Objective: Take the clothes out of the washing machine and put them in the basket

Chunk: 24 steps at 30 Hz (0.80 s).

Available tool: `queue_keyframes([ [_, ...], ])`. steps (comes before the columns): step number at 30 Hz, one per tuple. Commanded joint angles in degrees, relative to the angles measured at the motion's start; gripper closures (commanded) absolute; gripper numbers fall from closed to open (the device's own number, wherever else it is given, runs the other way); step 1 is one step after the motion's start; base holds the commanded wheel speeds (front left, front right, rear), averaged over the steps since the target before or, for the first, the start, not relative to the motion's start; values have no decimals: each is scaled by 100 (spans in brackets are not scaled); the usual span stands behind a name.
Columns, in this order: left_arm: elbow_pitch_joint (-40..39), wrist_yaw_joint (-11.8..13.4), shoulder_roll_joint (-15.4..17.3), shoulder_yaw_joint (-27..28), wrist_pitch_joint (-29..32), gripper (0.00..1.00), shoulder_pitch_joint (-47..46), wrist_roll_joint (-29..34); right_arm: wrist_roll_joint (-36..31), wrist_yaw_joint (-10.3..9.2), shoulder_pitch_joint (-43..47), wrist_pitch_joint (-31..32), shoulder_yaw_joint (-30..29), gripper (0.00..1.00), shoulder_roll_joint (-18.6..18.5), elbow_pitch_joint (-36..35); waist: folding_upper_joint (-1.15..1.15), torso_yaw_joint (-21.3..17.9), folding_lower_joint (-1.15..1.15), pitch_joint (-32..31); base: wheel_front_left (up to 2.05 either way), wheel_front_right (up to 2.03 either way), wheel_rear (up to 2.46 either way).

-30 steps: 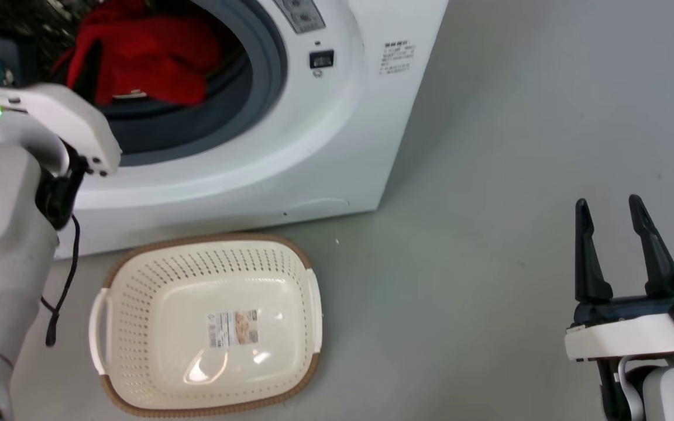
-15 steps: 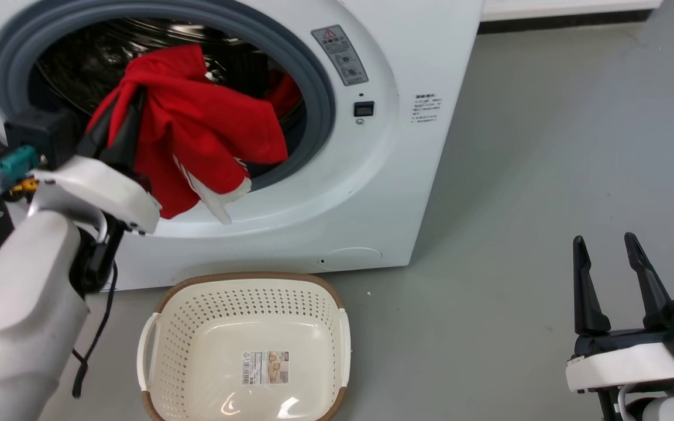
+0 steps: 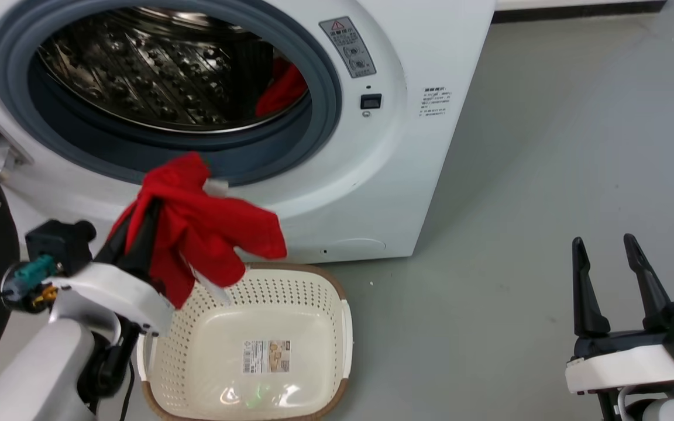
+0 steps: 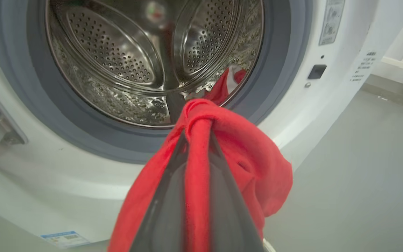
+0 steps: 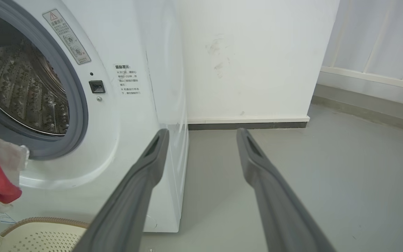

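Left gripper [image 3: 148, 206] clamped on a red garment [image 3: 208, 234], cloth bunched between its two fingers [image 4: 166, 196]. It hangs over the basket [image 3: 290, 289], at the left corner on the machine side. I'd call it mid-carry, drop next. Basket sits on the floor [image 3: 518, 175] right below the washing machine [image 3: 407, 146] porthole [image 3: 325, 117], so the haul is short. Second red piece [image 3: 281, 90] is up behind the basket, low right in the drum [image 3: 155, 76]. Right gripper [image 3: 603, 240] is well right of the basket, fingers apart, empty, likely parked clear. The left wrist view shows the pinch itself, cloth folded over the tips. The head view gives the garment's white strip [image 3: 215, 289] and its hang over the basket.
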Motion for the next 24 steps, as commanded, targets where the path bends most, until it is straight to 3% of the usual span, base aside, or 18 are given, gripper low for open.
queue_keyframes([
  [1, 10, 30, 3, -44, 27, 100, 98, 6, -20, -6, -100, -12, -8, 0, 6, -36, 0, -43, 1, 169, 0, 0, 0],
  [7, 639, -109, -135, -336, 135, 100, 162, 95, 11, -6, -255, -12, 13, 0, 7, -84, 0, -163, 1, 689, 0, 0, 0],
  [17, 2613, -665, -659, -634, 138, 100, -356, 41, 75, -6, -539, -12, 28, 0, 8, -230, 0, -603, 1, 1584, 0, 0, 0],
  [24, 3888, -908, -963, -745, 3, 100, -983, 112, 155, -6, -683, -12, 52, 0, 8, -359, 0, -900, 1, 2145, 0, 0, 0],
])
